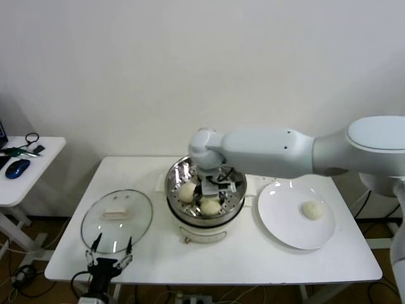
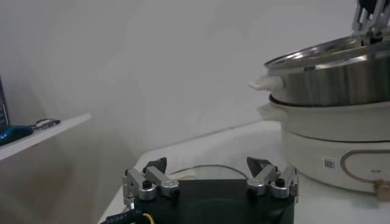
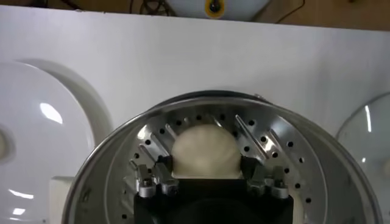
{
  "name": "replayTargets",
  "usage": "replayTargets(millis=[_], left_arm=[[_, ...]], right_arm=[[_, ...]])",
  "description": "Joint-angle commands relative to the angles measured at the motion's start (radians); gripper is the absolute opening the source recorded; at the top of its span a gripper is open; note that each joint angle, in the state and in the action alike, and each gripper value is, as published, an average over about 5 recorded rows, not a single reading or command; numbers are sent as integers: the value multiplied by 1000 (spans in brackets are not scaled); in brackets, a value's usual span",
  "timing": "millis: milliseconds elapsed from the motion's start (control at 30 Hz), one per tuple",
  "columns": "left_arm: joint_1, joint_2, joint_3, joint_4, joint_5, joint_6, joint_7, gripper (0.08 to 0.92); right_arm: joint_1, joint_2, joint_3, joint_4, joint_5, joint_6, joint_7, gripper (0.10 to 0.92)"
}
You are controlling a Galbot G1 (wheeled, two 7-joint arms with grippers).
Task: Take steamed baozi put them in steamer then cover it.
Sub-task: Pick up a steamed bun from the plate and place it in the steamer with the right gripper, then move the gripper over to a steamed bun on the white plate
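The steamer (image 1: 179, 172) stands mid-table on its white pot base (image 1: 201, 234). Two baozi (image 1: 186, 192) (image 1: 211, 206) lie in it. My right gripper (image 1: 214, 183) reaches down into the steamer. In the right wrist view this gripper (image 3: 207, 159) is open around one of these baozi (image 3: 205, 149), with a finger at each side, low over the perforated floor (image 3: 268, 137). Another baozi (image 1: 312, 210) lies on the white plate (image 1: 285, 221). The glass cover (image 1: 117, 221) lies flat on the table's left. My left gripper (image 1: 109, 254) is open and empty near the front edge, just in front of the cover.
A small side table (image 1: 28, 166) with a blue mouse and cables stands at the far left. In the left wrist view the steamer (image 2: 332, 79) and pot base (image 2: 341, 149) rise at the right beyond the left gripper (image 2: 210, 173).
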Motion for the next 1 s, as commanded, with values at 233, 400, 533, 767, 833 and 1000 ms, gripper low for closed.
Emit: replayTargets(millis=[233, 400, 533, 767, 833, 1000], left_arm=[[-7, 0, -2, 3, -4, 1, -1, 823], [-5, 2, -2, 3, -4, 1, -1, 823], [-5, 3, -1, 1, -2, 1, -1, 823], [-4, 7, 0, -3, 0, 0, -2, 823], [-4, 10, 1, -4, 0, 0, -2, 823], [-13, 9, 12, -8, 10, 5, -2, 823]], right_arm=[[-2, 6, 0, 6, -3, 6, 7, 812], [26, -15, 8, 11, 9, 9, 2, 822], [61, -45, 31, 4, 20, 8, 4, 823], [209, -189, -27, 5, 129, -113, 45, 823], [254, -242, -74, 3, 187, -199, 76, 823], [318, -356, -198, -18, 329, -396, 86, 823]])
